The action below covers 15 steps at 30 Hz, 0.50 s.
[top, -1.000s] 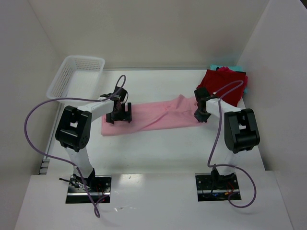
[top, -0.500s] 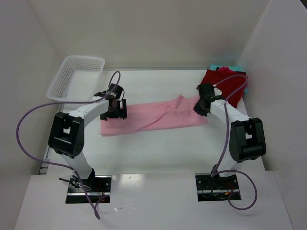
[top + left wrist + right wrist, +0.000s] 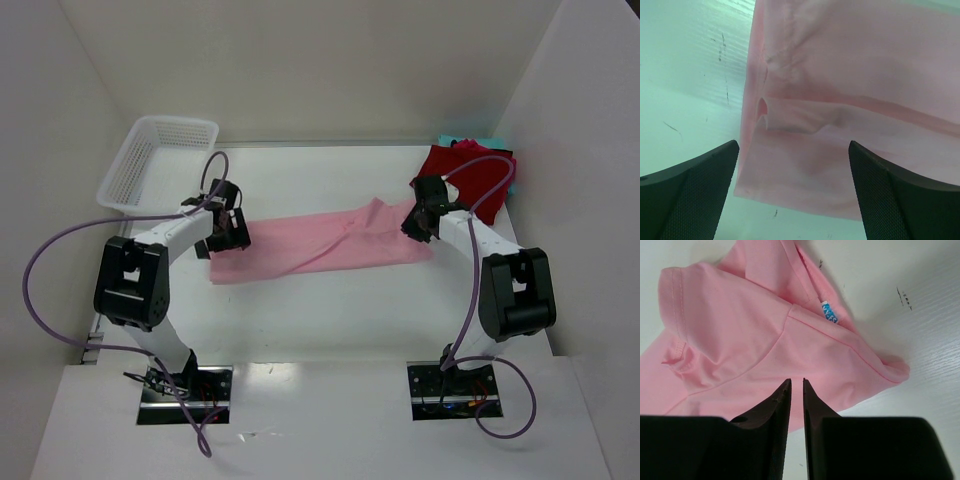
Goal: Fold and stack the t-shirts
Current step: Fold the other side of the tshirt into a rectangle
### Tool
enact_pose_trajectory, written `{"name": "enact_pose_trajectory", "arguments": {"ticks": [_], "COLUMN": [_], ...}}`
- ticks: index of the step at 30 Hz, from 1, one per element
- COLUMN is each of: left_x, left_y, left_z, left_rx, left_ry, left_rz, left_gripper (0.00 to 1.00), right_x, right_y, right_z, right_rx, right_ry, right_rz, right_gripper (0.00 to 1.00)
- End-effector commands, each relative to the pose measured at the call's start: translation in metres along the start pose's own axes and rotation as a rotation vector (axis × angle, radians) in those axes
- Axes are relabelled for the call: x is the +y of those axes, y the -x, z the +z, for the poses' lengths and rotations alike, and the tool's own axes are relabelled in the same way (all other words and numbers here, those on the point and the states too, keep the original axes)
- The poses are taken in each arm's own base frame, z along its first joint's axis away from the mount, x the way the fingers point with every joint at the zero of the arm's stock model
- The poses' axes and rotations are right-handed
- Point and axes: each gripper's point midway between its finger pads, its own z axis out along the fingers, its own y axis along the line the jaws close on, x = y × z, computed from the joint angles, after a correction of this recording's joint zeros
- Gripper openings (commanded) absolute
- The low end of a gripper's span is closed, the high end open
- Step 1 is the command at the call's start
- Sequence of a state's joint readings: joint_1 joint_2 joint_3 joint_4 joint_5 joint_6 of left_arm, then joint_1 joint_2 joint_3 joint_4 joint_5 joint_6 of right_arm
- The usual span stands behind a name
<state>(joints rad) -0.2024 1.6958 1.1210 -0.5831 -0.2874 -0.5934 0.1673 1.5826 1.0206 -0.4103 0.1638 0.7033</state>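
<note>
The light pink t-shirt (image 3: 320, 240) lies as a long folded strip across the middle of the table. My left gripper (image 3: 225, 232) is wide open over its left end. In the left wrist view the shirt's corner and hem (image 3: 805, 175) lie between the spread fingers (image 3: 700, 185). My right gripper (image 3: 418, 222) is over the right end, with its jaws nearly together and nothing seen between them. In the right wrist view it (image 3: 796, 381) hovers over the collar and sleeve (image 3: 740, 340). The dark red shirt (image 3: 470, 178) lies folded at the back right, with a teal shirt (image 3: 511, 186) showing at its edge.
A white mesh basket (image 3: 160, 160) stands at the back left, close behind the left arm. White walls close in the left, back and right sides. The table (image 3: 330, 310) is white, and the arm bases stand at its near edge.
My left gripper has moved left along the pink shirt to its left end. My right gripper moved back toward the shirt's far right corner, then held still. The shirt lies much as before.
</note>
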Motion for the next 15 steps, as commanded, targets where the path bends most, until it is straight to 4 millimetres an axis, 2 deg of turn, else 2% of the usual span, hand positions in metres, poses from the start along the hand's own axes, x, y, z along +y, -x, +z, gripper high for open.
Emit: {"name": "enact_pose_trajectory", "arguments": {"ticks": [1, 4, 5, 6, 10, 12, 15], "left_x": [-0.002, -0.008, -0.007, -0.007, -0.006, -0.002, 0.001], "left_y": [0.01, 0.008, 0.014, 0.011, 0.009, 0.012, 0.01], "left_z": [0.015, 0.022, 0.021, 0.025, 0.028, 0.029, 0.029], "left_rx": [-0.016, -0.001, -0.011, 0.0, 0.008, 0.004, 0.007], "left_ry": [-0.027, -0.051, -0.053, -0.047, -0.043, -0.031, -0.017], "left_rz": [-0.074, -0.062, -0.062, -0.059, -0.057, -0.065, -0.063], "left_gripper": [0.95, 0.88, 0.85, 0.76, 0.59, 0.41, 0.33], "right_x": [0.01, 0.008, 0.008, 0.008, 0.009, 0.009, 0.008], "right_y": [0.017, 0.013, 0.013, 0.013, 0.015, 0.015, 0.013], "right_z": [-0.01, -0.005, -0.005, -0.005, -0.003, -0.003, -0.001], "right_rx": [-0.059, -0.045, -0.045, -0.045, -0.045, -0.045, -0.038], "right_ry": [0.05, 0.037, 0.037, 0.037, 0.037, 0.037, 0.031], "right_rz": [0.002, -0.001, -0.001, -0.001, 0.008, 0.008, 0.006], "right_gripper": [0.21, 0.21, 0.21, 0.21, 0.21, 0.21, 0.21]}}
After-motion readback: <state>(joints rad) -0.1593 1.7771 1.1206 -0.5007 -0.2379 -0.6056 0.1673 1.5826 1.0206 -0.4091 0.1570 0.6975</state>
